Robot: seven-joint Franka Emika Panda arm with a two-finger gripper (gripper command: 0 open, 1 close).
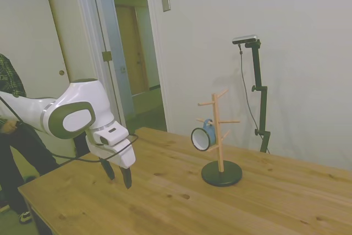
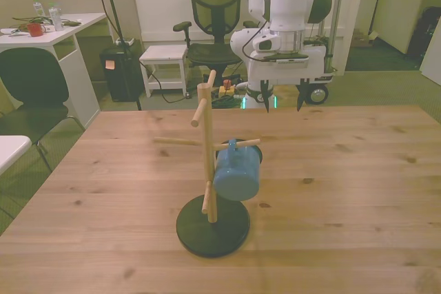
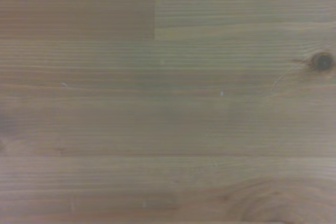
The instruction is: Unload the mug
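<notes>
Wrist bent down, your arm [image 1: 66,115] sits low over the bench [image 1: 165,202] well apart from the peg stand [image 1: 220,136], with the jaws pointing at the wood, spread open and empty, fingertips some way above the surface and touching nothing. You can see the mug [image 2: 236,170] hanging by its handle on a middle peg of that stand, tipped on its side, on the stand's side toward the front view's right, clear of the black base [image 2: 212,228]. Your wrist view shows only bare bench planks and knots.
</notes>
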